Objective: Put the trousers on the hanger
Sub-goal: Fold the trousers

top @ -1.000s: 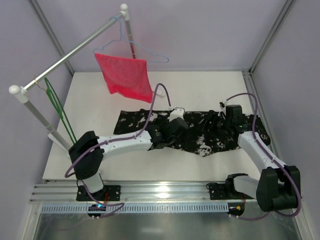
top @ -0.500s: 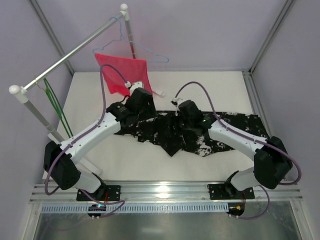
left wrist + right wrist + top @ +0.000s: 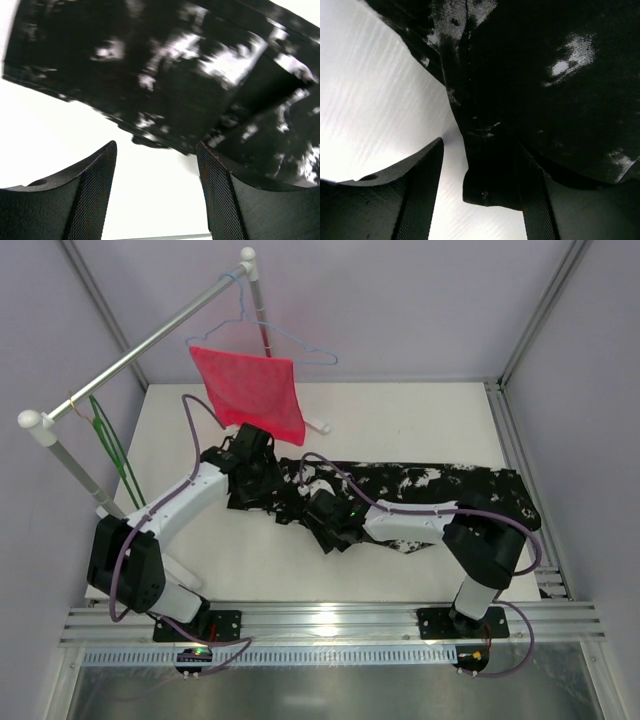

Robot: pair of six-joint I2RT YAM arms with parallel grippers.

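Little of the job is done, judging by how things lie. The trousers [image 3: 430, 495] lie flat and rumpled across the middle of the worktop [image 3: 400, 420], running from centre-left to the right edge. The green hanger [image 3: 118, 462] hangs from the rail [image 3: 140, 355] at the far left, well apart from them and carrying nothing.

The left tool [image 3: 156, 147] is part open above the trousers' left end, and holds nothing. The right tool [image 3: 479, 145] is also part open at the near edge, further right. A tongue of black cloth lies between its fingers, but a gap shows beside it, so it is not pinched.

What seems left is the whole of it: gripping the trousers, lifting them, bringing them and the hanger together, and draping them over its bar.

No brand, label or writing can be read anywhere; the wrist views are too blurred for fine print.
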